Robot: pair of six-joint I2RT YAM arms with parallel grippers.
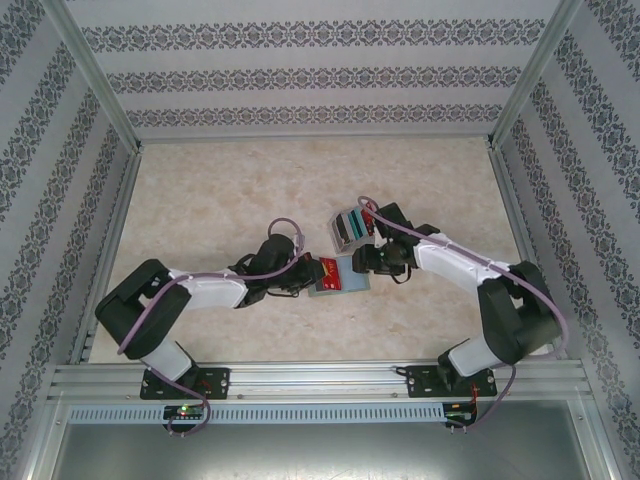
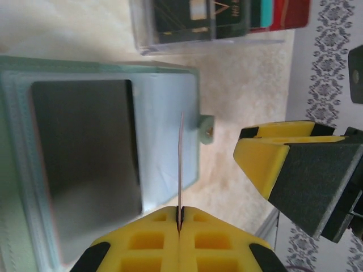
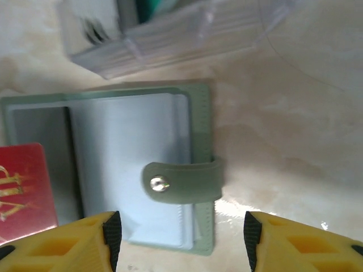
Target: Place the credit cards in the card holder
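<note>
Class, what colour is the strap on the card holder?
The strap is grey-green, like the card holder rim; best in the right wrist view.

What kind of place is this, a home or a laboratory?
Probably a laboratory test booth: the left arm and right arm are bolted to a metal rail, and patterned panels enclose the table.

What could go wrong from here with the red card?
The left gripper pinches the red card by one edge only; it may twist or slip. The strap sticks up from the card holder's edge and may block entry. The open right gripper hovers close, so the arms could bump.
</note>
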